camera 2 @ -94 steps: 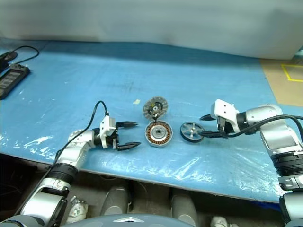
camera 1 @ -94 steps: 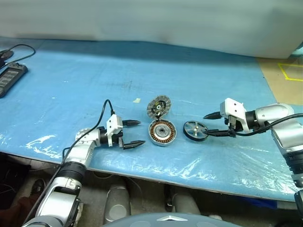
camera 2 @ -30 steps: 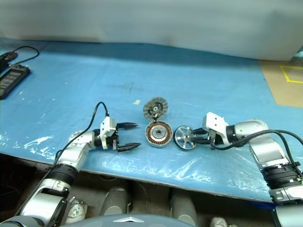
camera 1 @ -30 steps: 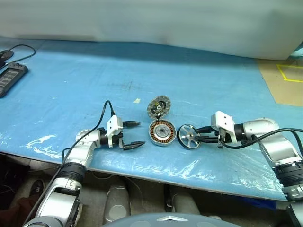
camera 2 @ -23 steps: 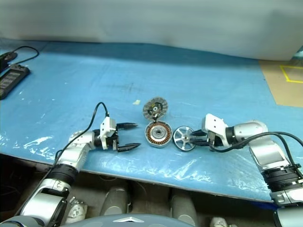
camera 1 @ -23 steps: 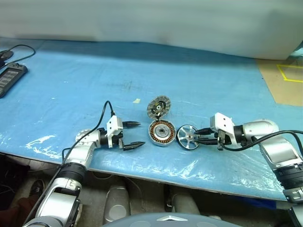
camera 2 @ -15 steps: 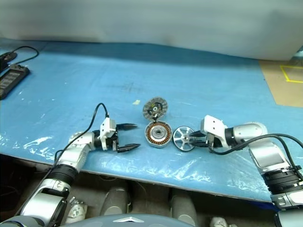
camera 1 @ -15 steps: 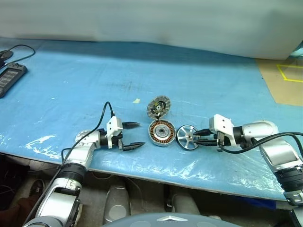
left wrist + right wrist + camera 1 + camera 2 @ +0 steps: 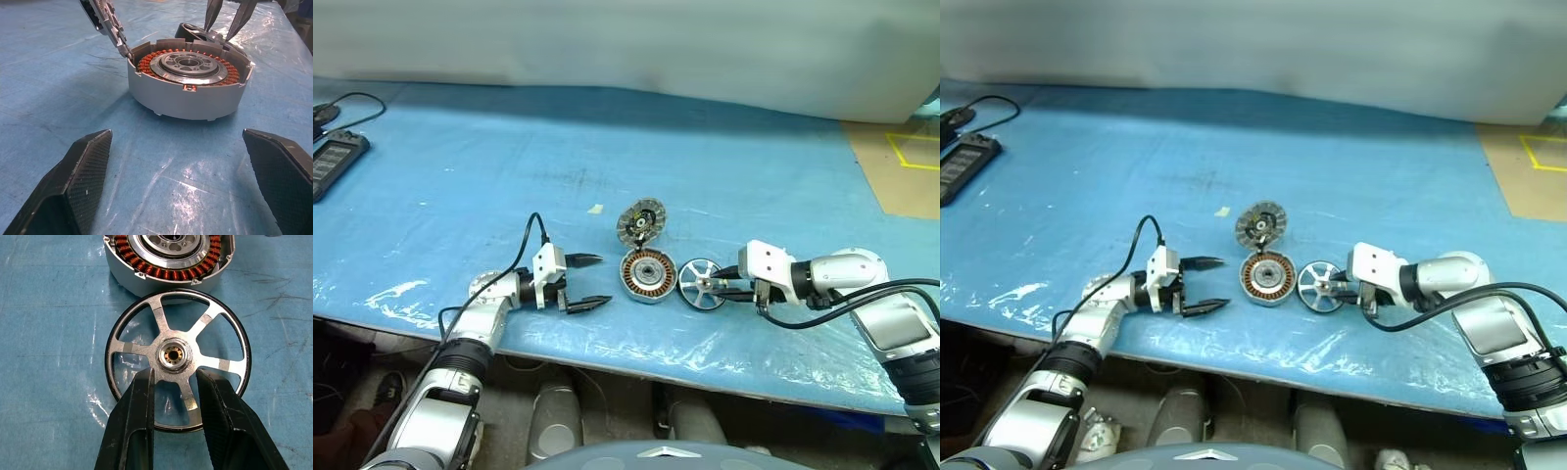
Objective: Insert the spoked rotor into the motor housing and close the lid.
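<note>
Holding now: right gripper (image 9: pixel 722 286) part open astride one silver spoke of the spoked rotor (image 9: pixel 172 354), just below the hub.
Rotor place: just right of the motor housing (image 9: pixel 649 274), near edge of the blue table (image 9: pixel 460 176); rims close, cannot tell if touching.
Rotor facing: tipped up on its black rim, spoked face turned toward the near side and up, not flat.
Rotor axis: hub line leaning well off vertical; housing hub straight up, windings open to the top.
Left gripper (image 9: pixel 603 279): spread wide, nothing in it, aimed right at the housing from just left of it.
Lid (image 9: pixel 640 221): propped on edge against the far side of the housing.
Risk, tilt: probably jams on the housing wall if lowered at this lean; needs levelling first.
Risk, grip: no tight hold on the spoke, likely to swing or slip.
Risk, nudge: a sideways shove could slide the unbraced housing and topple the lid.
</note>
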`<state>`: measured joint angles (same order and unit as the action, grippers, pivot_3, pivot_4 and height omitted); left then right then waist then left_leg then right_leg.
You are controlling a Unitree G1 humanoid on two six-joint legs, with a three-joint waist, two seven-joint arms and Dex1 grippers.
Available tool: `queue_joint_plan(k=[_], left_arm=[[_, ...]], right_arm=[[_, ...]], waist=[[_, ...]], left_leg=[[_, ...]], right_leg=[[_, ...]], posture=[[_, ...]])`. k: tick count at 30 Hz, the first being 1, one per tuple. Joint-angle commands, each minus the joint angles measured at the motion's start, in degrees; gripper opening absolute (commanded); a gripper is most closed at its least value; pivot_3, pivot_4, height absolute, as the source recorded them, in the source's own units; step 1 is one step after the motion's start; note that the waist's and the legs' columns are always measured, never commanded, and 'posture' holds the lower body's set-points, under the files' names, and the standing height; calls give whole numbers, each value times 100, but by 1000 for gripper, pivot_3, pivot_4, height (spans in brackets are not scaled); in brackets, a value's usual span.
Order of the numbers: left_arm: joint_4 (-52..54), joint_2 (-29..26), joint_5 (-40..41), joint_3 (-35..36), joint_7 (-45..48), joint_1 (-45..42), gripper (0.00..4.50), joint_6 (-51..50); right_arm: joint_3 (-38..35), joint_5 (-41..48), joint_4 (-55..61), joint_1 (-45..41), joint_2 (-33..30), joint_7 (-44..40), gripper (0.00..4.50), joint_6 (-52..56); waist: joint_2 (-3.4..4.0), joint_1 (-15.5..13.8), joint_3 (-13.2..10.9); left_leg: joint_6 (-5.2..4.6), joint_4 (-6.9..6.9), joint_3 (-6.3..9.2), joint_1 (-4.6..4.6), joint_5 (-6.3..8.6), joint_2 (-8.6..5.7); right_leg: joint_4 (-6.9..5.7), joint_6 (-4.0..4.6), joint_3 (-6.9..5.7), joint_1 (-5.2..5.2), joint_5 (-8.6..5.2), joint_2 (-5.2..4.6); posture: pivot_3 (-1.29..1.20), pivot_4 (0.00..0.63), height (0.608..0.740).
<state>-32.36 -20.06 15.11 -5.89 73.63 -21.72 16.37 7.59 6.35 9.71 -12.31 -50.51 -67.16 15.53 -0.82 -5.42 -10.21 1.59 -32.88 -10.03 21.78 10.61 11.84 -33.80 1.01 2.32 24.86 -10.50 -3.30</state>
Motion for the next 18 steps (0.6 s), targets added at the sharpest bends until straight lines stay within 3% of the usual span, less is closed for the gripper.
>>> queue_joint_plan(k=[1, 18], left_arm=[[80, -24, 5, 21, -13, 99, 4500, -1], [239, -72, -11, -8, -40, 145, 4500, -142]], right_arm=[[-39, 30, 363, 43, -80, 47, 1367, 90], [1, -357, 167, 130, -207, 239, 1367, -245]], waist=[[0, 0, 0], [0, 1, 0]], left_leg=[[0, 1, 0, 0, 0, 0], [0, 10, -1, 0, 0, -3]], right_leg=[[0, 0, 0, 1, 0, 0], [4, -6, 2, 3, -4, -2]], posture=[[0, 150, 740], [0, 150, 740]])
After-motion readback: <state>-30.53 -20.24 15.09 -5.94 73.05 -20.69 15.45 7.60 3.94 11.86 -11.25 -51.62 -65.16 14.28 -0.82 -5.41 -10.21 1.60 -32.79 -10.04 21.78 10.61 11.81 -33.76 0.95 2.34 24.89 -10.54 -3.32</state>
